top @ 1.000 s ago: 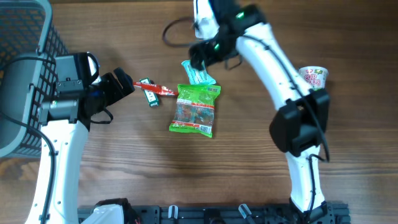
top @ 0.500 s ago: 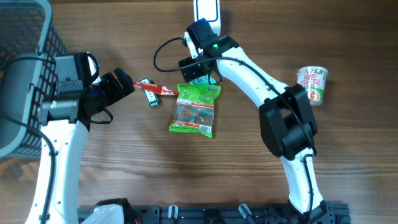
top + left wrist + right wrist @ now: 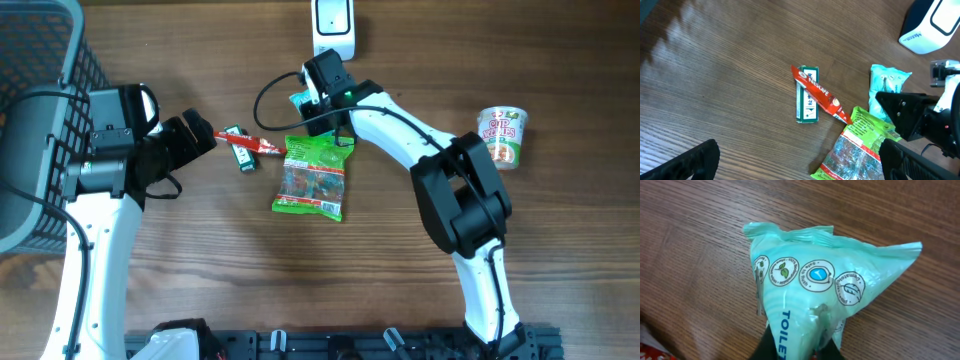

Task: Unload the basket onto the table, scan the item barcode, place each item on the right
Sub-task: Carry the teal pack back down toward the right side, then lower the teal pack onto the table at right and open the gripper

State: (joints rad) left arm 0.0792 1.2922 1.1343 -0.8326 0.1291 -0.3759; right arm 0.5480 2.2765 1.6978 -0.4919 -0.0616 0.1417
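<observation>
Right claw (image 3: 799,349) pinched shut on pack (image 3: 825,295), near counter's (image 3: 200,290) far edge, just beside scanner (image 3: 331,25). Pack looks light, soft, crinkly, probably slippery; best gripped at a sealed end. Left claw (image 3: 200,140) wide open, empty.

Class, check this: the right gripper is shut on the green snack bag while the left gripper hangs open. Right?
No: the right gripper is shut on the teal packet, not the green snack bag, as the right wrist view shows. The left gripper hangs open.
</observation>
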